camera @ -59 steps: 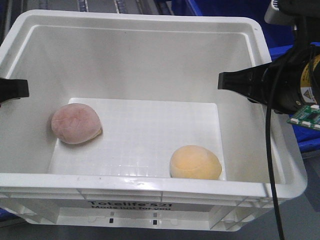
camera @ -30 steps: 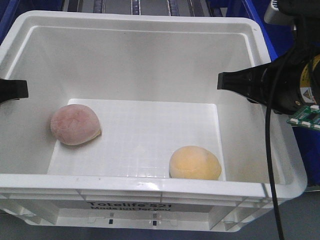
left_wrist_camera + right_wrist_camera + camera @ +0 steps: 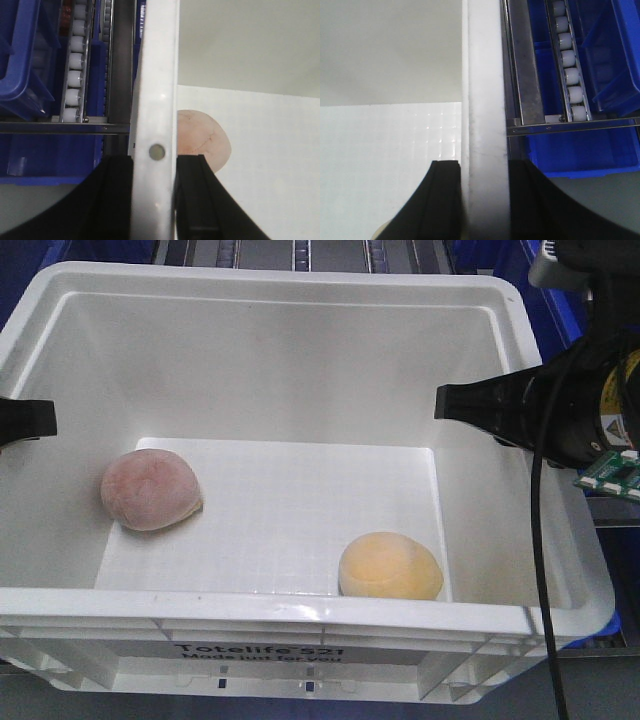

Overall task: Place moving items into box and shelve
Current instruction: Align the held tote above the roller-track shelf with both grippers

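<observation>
The white box fills most of the front view, its near wall printed in black with "Totelife 521". It is gripped at both side rims. In the left wrist view the left gripper is seen clamped on the left rim, one black finger outside the wall and the other inside, both pressed against the white plastic. In the right wrist view the right gripper is likewise closed on the right rim, the wall being held tight between its two black fingers. From the front, only a black fingertip of the left gripper is seen at the picture's left edge, while the right gripper is seen reaching in over the right wall, with a black cable hanging in front of the box corner.

Blue bins and a roller track are seen beyond the box on the right; the same kind of roller track and blue bins lie past the left rim.

Both moving items rest on the gridded floor inside the box, well apart. The pinkish-brown lump lies near the left wall, just above the left gripper's inner finger in the wrist view. The yellow-orange lump sits in the near right corner, close to the front wall
</observation>
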You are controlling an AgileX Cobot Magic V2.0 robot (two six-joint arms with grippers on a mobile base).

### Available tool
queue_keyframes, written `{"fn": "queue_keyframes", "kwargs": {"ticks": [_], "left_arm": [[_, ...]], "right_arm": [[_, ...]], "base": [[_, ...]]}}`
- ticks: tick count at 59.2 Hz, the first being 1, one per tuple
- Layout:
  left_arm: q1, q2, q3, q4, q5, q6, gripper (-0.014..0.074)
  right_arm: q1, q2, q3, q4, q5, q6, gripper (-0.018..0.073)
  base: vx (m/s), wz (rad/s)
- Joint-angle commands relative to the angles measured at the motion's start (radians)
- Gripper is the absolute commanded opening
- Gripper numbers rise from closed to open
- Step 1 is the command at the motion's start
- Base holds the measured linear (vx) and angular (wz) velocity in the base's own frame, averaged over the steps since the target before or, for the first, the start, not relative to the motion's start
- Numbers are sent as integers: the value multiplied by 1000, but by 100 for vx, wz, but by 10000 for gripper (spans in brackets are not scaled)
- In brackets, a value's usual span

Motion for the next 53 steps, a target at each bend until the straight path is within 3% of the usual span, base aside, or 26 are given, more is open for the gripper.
{"fn": "queue_keyframes", "kwargs": {"ticks": [1,53], "left_arm": [[4,-24,-42,115,-79,-14,109],[4,-24,-42,115,-79,-14,109]], "right_arm": [[-8,-34,-35,-143,-11,1,-11],[-8,-34,-35,-143,-11,1,-11]], "base": [[10,2],[13,-5]]}}
